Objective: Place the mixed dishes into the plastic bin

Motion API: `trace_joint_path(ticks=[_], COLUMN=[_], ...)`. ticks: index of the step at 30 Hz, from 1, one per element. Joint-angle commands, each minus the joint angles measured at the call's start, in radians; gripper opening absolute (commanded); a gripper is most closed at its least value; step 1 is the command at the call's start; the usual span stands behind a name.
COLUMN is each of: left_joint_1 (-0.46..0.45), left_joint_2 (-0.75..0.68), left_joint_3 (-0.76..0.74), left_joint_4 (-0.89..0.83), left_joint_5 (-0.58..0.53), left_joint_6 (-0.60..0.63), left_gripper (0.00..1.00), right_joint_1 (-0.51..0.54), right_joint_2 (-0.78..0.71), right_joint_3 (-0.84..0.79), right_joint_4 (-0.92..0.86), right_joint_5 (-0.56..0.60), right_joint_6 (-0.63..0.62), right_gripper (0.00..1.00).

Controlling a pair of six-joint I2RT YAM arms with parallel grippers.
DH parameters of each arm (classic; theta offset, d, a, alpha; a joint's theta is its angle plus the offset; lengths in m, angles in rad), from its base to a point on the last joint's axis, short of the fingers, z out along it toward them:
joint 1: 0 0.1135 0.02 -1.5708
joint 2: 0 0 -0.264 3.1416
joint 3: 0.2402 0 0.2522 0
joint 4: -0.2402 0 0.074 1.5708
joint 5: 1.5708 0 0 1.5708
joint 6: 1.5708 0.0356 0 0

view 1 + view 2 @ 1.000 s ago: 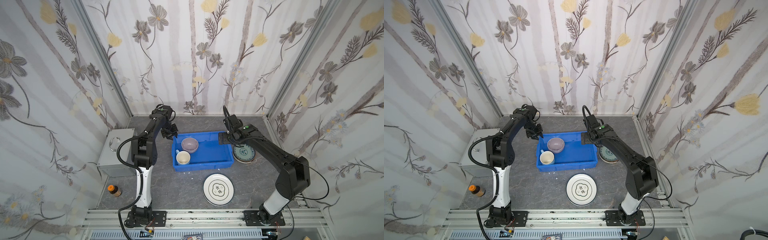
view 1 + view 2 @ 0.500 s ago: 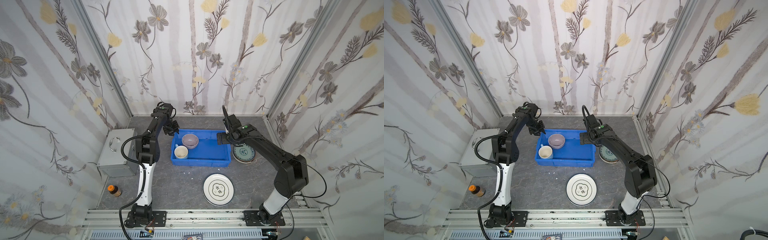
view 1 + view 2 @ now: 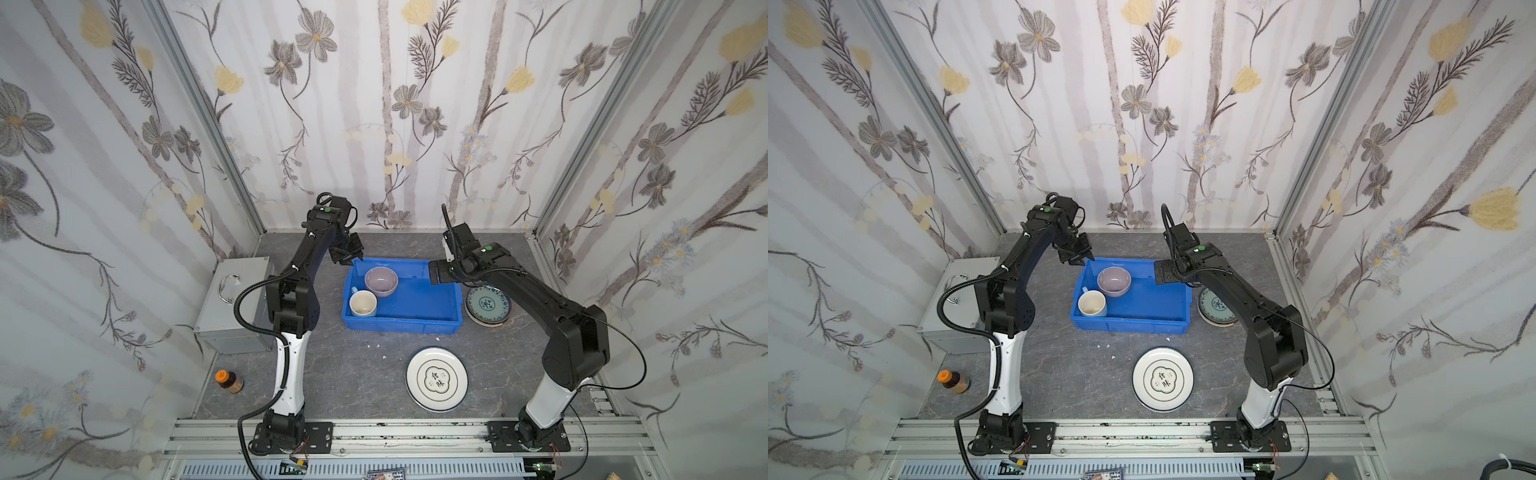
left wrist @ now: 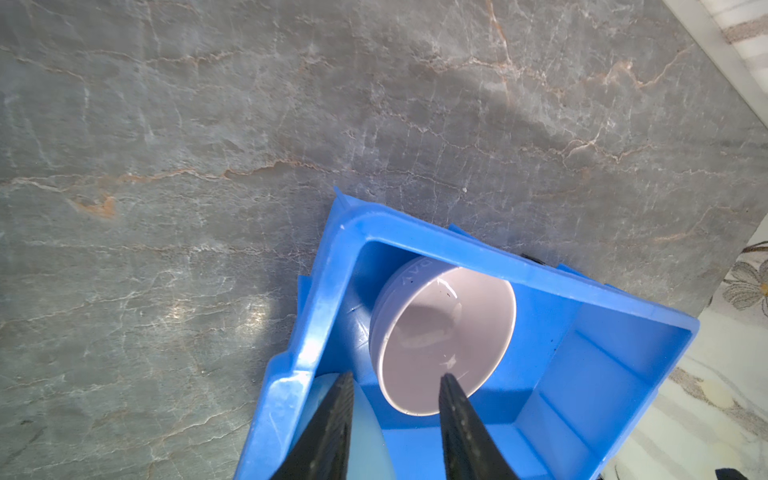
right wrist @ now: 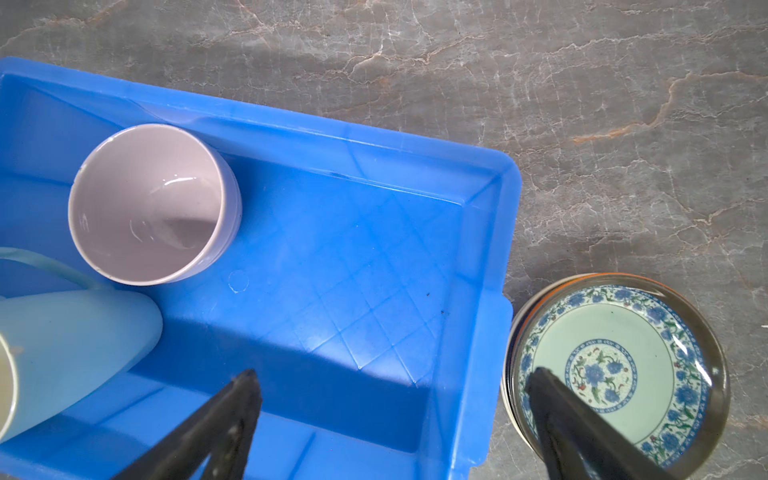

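Your left pincer [image 3: 346, 258] hangs over the far left corner of the blue bin [image 3: 401, 326]. In the left wrist view its fingers [image 4: 340, 415] stand partly apart with nothing between them. One tip shows over the mug [image 4: 368, 440], the other over the near rim of the bowl [image 4: 444, 336].

Your right pincer [image 3: 436, 274] is spread wide and holds nothing. In the right wrist view one finger [image 5: 232, 407] is over the bin's floor and the other over the patterned plate [image 5: 615, 365], with the bin's end wall between them.

The bowl [image 3: 381, 281] and the mug [image 3: 363, 302] both stand upright in the left end of the bin, just beside each other. I can't tell whether they touch.

Two sets of dishes are outside on the table [image 3: 361, 374]: the patterned plate [image 3: 488, 305] tops a small stack just beside the bin's right wall, and the white plate [image 3: 436, 379] lies alone in front of the bin, well apart from it.
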Motion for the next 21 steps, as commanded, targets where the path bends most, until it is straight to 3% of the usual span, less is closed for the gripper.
trace_joint_path(ticks=[1, 5, 21], left_joint_1=[-0.015, -0.034, -0.075], left_joint_2=[-0.013, 0.001, 0.096], left_joint_3=[-0.026, -0.033, 0.003], left_joint_4=[0.011, 0.008, -0.016], left_joint_5=[0.005, 0.007, -0.053], left_joint_6=[0.01, 0.003, 0.062], left_gripper=[0.37, 0.37, 0.37], right_joint_1=[0.0, 0.0, -0.002], right_joint_2=[0.023, 0.038, -0.022], right_joint_3=[0.014, 0.025, -0.054], right_joint_4=[0.044, 0.035, 0.032], right_joint_5=[-0.043, -0.068, -0.03], right_joint_6=[-0.021, -0.023, -0.034], right_gripper=[0.94, 0.89, 0.93])
